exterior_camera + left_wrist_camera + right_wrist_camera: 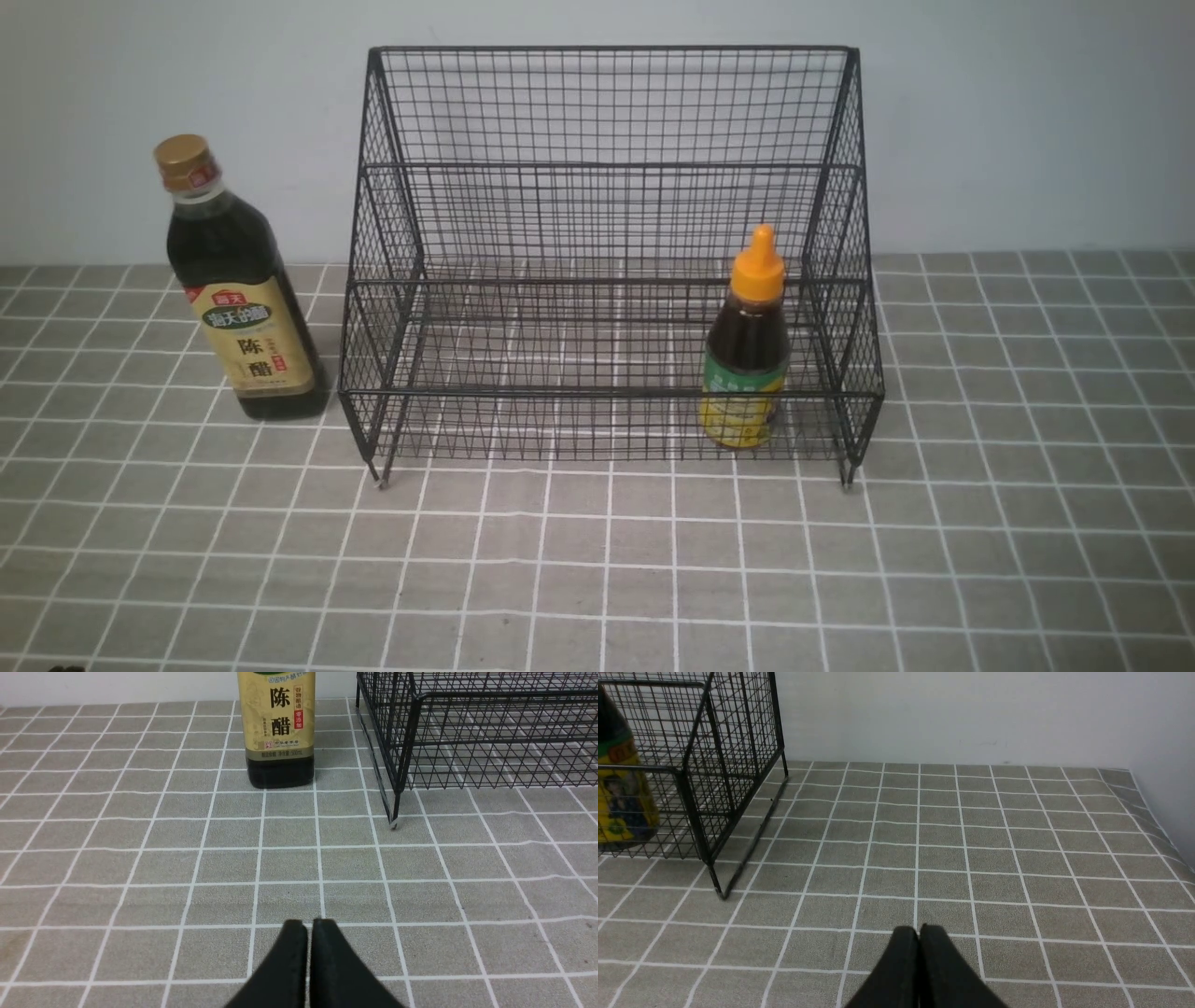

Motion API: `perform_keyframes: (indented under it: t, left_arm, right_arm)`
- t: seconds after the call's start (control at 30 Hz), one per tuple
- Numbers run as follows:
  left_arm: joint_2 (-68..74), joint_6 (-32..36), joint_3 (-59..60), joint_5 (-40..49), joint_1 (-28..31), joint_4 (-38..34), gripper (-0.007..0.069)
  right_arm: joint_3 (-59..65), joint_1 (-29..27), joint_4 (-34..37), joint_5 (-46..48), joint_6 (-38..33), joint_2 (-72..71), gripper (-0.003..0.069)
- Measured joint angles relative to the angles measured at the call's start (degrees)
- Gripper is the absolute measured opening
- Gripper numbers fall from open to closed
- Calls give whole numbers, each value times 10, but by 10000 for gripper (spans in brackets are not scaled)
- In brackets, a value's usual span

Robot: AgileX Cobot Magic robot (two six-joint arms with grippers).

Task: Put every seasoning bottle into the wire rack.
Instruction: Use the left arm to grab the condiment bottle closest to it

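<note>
Near the back edge of the bench (597,579), front view, the wire rack (607,215) holds the short bottle (747,355) upright at its lower tier's right end; the tall bottle (245,317) stands just left of it. Left wrist view: left claw (308,926) closed, empty. Right wrist view: right claw (919,933) closed, empty.

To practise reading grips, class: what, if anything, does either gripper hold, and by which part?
Nothing is held: the left gripper and right gripper are both shut, empty, over the grey checked tablecloth.
</note>
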Motion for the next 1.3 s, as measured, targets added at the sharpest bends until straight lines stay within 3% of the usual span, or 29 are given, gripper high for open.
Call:
perform_keyframes:
  t: [1.03,1.17,1.3]
  left_arm:
    - [0,0,1,-4,0,6,-7]
    - [0,-13,3,-58,0,-6,-7]
    - [0,-23,3,-181,0,-21,-7]
  right_arm:
    - [0,-1,0,0,1,0,-12]
    - [0,-1,0,0,1,0,-12]
    - [0,-1,0,0,1,0,-12]
